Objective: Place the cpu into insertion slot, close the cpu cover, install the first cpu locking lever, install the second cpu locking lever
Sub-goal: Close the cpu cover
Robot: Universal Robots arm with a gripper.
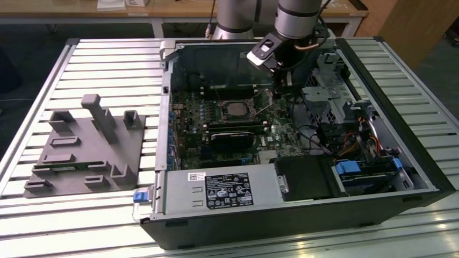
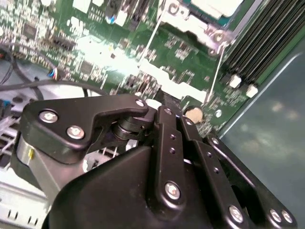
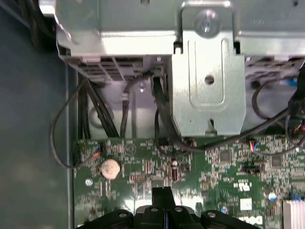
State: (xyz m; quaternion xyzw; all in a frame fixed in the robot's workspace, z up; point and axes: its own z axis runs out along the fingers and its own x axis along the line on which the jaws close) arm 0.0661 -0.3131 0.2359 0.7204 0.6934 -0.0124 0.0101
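Insertion slot [image 1: 235,109] sits mid-board on the green motherboard [image 1: 276,129] inside the open computer case [image 1: 301,226]. In the second wrist view its silvery cpu cover [image 2: 190,23] frames a pale centre. On the left of the slatted table [image 1: 107,59] a grey fixture [image 1: 86,150] stands apart from the case. Just right of the slot the gripper [image 1: 278,92] points down over the board, fingers pressed together with nothing seen between them. Farther right is the metal drive cage [image 1: 319,97].

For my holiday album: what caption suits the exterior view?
A robot's pincer reaches into an open computer case, close to the insertion slot.
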